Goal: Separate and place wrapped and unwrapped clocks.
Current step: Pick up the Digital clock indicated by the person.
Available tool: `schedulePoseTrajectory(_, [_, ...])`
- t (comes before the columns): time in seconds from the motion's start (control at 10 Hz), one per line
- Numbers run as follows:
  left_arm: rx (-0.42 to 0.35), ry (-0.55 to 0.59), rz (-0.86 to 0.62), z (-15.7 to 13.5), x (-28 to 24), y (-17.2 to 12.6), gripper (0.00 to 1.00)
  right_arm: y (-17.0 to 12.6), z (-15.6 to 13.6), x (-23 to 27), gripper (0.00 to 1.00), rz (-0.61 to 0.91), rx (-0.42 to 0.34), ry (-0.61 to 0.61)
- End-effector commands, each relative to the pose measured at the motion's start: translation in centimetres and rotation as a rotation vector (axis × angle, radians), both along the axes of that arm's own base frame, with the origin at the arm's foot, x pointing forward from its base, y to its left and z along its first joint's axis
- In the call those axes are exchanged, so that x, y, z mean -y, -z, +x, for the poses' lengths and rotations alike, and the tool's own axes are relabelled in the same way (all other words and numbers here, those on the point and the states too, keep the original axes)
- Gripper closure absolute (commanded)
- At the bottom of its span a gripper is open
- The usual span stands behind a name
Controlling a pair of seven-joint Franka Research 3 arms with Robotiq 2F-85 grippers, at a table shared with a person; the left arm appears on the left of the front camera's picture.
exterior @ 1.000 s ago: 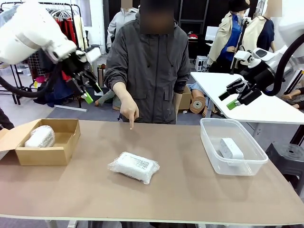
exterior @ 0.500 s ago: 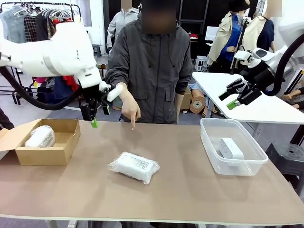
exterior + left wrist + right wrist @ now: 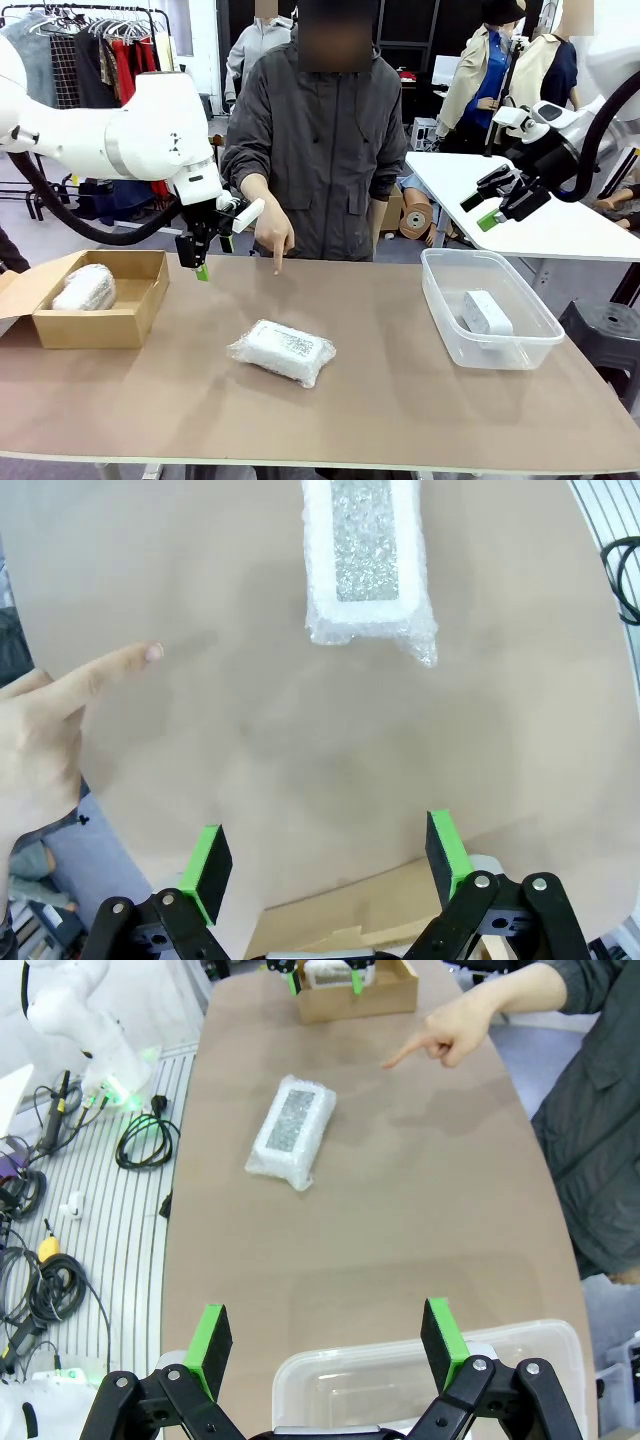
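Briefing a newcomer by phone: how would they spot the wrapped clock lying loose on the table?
On the brown table, look between the cardboard box and the clear tub. The flat wrapped clock lies mid-table. Unlike the other two, it sits in no container.

Front: looks across the table (image 3: 420, 400) at the person (image 3: 315, 150). Both wrists: looks down from above, sharing flat wrapped clock (image 3: 366, 565) and pointing hand (image 3: 455, 1030).

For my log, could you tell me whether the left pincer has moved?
Yes: the left pincer came down, nearer the cardboard box.
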State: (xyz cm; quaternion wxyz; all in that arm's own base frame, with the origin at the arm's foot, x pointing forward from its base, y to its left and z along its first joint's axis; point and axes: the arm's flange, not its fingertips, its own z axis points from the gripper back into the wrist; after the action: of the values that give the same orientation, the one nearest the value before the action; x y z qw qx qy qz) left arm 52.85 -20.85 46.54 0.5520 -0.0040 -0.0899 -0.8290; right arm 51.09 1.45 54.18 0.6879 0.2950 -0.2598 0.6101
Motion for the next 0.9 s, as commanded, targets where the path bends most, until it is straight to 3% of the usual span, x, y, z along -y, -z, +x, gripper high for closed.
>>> schedulePoseTrajectory(0.0, [-0.009, -0.003, -0.005, -0.3, -0.3, -0.6, 0.00, -0.2, 0.0, -0.1, 0.00, 0.001, -0.009, 0.012])
schedulePoseTrajectory(0.2, [0.000, 0.000, 0.000, -0.1, 0.0, -0.2, 0.00, -0.2, 0.0, -0.1, 0.00, 0.001, -0.009, 0.012])
schedulePoseTrajectory(0.4, [-0.005, 0.009, 0.093, -1.0, 4.1, 2.2, 0.00, -0.2, 0.0, -0.1, 0.00, 0.001, -0.009, 0.012])
schedulePoseTrajectory(0.8, [0.010, -0.013, 0.105, -2.6, 8.8, 5.6, 0.00, -0.2, 0.0, -0.1, 0.00, 0.001, -0.009, 0.012])
